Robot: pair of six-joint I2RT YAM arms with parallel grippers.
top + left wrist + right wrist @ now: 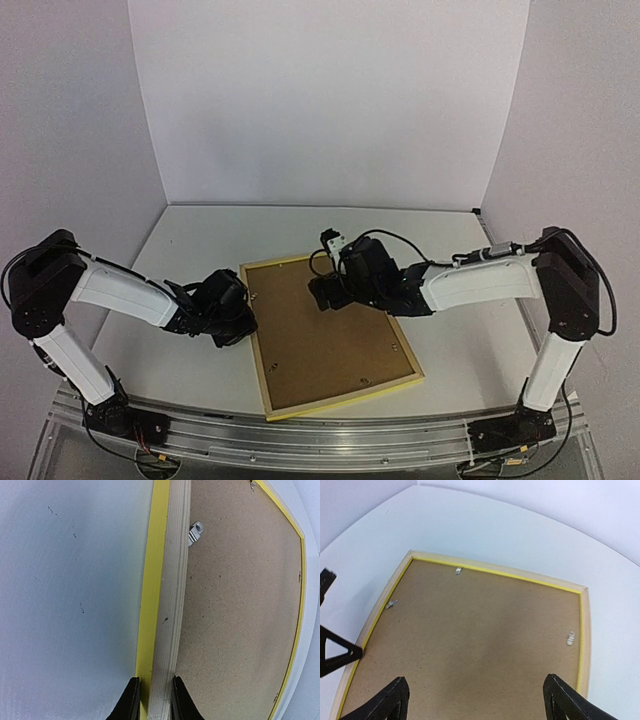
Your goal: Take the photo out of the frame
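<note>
Yellow frame (pixel 345 396) laid face down on the white surface (pixel 200 240), brown backing board (pixel 480 640) turned upward, left rail pinched by the left hand (pixel 155 700), right hand (pixel 475 680) held wide open above the board

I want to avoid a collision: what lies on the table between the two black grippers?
The plain brown backing board in the thin yellow rectangular frame; the top view shows it between left gripper and right gripper.
</note>
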